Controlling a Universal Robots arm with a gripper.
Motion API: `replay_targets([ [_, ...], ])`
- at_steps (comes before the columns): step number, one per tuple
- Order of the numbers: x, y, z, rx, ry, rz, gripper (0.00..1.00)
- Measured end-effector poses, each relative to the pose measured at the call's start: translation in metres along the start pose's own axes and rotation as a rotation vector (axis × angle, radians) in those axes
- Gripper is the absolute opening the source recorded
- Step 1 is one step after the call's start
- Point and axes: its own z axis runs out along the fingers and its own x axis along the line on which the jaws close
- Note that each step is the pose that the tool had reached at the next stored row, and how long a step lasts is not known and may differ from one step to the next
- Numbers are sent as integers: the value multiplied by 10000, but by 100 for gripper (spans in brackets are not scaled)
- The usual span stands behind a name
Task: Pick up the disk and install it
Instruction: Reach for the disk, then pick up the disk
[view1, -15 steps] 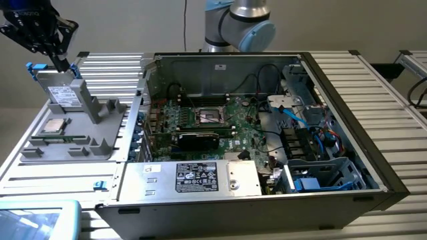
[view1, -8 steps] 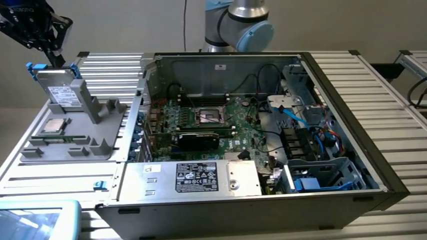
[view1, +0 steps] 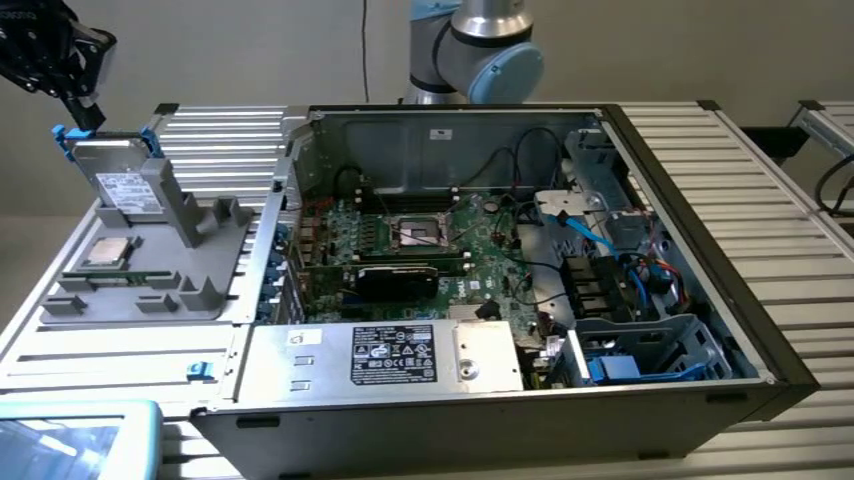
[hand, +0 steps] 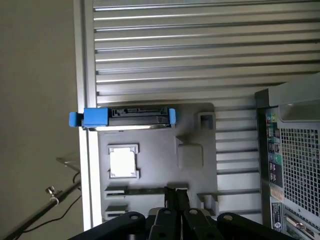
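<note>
The claw (hand: 176, 192), fingers pressed together and empty, hangs above the grey holder (hand: 155, 167). The disk (hand: 131, 118) stands upright there, apart from the claw, its white label (view1: 123, 188) unreadable.

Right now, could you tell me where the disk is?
The disk stands upright in the grey fixture on the exterior view's left, behind the square chip and beside the open computer case.

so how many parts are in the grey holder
2. The disk stands upright at one end of the grey holder; the CPU chip lies flat in a pocket near it. None looks hidden.
</note>
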Motion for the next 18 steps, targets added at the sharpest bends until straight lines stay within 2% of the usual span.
replay_targets([
  [11,188,370,2,1,1,1,11],
  [18,430,482,-1,1,1,0,11],
])
